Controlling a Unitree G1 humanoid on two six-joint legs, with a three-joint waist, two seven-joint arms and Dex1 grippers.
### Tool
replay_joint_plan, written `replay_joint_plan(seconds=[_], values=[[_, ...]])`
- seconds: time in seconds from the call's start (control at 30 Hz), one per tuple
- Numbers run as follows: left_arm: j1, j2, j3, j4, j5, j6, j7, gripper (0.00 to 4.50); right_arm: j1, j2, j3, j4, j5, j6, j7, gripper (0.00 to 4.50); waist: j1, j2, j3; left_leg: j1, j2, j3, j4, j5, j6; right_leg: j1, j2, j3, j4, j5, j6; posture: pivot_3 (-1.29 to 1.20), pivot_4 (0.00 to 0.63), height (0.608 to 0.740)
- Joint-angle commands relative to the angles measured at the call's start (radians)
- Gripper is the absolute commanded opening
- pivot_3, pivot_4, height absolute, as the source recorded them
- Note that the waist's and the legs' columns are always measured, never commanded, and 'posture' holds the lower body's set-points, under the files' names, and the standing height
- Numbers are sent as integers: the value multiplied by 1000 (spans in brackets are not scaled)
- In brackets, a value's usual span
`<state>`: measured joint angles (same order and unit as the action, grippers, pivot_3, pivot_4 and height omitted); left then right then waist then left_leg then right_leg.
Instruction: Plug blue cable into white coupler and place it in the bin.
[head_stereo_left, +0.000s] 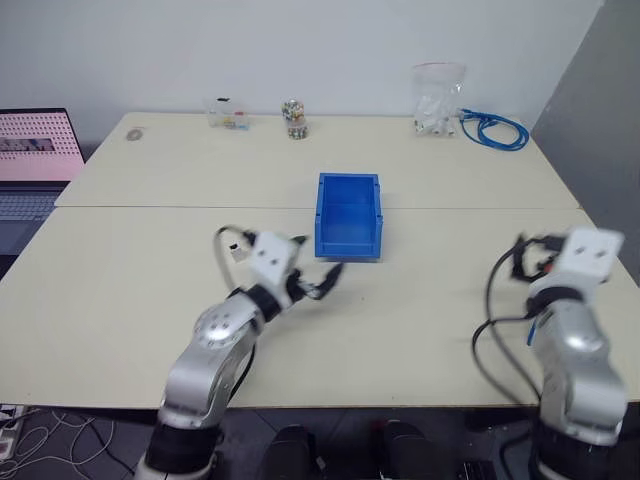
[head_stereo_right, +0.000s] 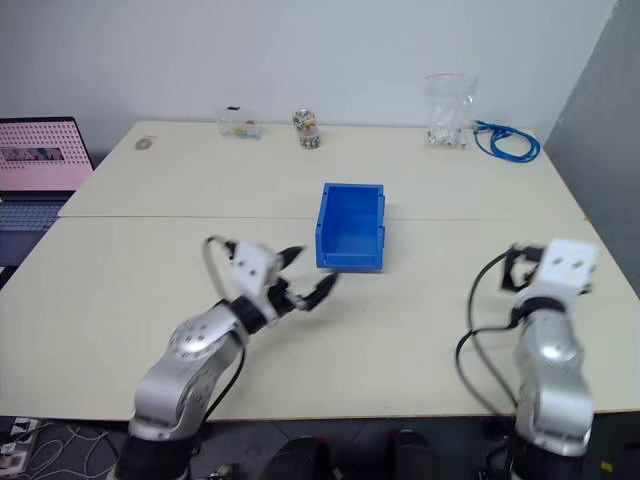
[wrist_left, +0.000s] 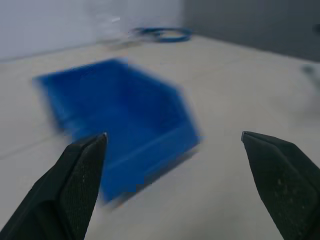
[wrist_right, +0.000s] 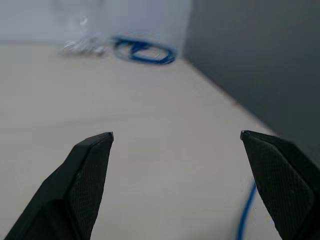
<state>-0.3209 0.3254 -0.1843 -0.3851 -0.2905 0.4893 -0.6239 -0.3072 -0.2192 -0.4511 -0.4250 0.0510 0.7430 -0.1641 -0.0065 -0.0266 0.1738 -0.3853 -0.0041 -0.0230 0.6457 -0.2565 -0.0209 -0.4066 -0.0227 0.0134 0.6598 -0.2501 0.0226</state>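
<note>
The bin (head_stereo_left: 348, 215) sits mid-table. At its 1 o'clock, a cable coil (head_stereo_left: 495, 130) and a bag (head_stereo_left: 438, 100) lie far off. The left gripper (wrist_left: 175, 187) and right gripper (wrist_right: 177, 185) gape wide, empty. The fetching step is judged unbegun; a reach toward 4 o'clock is needed next.

Bin (head_stereo_left: 348, 215) bright blue; table (head_stereo_left: 150, 280) pale beige; coiled cable (head_stereo_left: 495, 130) blue; laptop screen (head_stereo_left: 38, 145) pink.

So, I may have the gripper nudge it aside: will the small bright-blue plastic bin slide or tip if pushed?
The small bright-blue plastic bin looks empty and thin-walled, so probably light. It sits flat on the smooth beige table, so it likely slides rather than tips. A high push on its rim might rock it.
</note>
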Motion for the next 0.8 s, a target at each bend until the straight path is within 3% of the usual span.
replay_joint_plan(seconds=[0.03,0.2,0.37,0.77,0.8], values=[[-138,9,-131,137,-8,-80,-224,4500,-116,-56,-67,264,17,15,-23,4320,-3,0,0,0,-1,0,0,0,0,0,0,0,0,0,0,0,150,740],[-311,-37,-187,361,7,-182,-377,4500,-259,-132,-123,609,25,-53,-69,4320,-20,3,1,-1,-2,2,-1,0,1,-1,2,1,1,1,-8,0,150,740],[-397,-77,-212,518,59,-319,-450,4500,-366,-169,-179,829,65,-79,-120,4320,-28,4,2,0,-2,3,-1,0,1,-1,2,3,1,1,-8,0,150,740],[-461,-80,-160,607,63,-323,-494,4500,-418,-149,-196,1002,145,-105,-166,4320,-27,4,2,-1,0,0,0,-1,2,-1,2,4,2,1,-5,0,150,740],[-466,-77,-156,609,59,-319,-496,4500,-419,-147,-194,1006,150,-108,-168,4148,-27,4,2,-1,0,1,0,-1,2,-1,2,4,2,1,-5,0,150,740]])
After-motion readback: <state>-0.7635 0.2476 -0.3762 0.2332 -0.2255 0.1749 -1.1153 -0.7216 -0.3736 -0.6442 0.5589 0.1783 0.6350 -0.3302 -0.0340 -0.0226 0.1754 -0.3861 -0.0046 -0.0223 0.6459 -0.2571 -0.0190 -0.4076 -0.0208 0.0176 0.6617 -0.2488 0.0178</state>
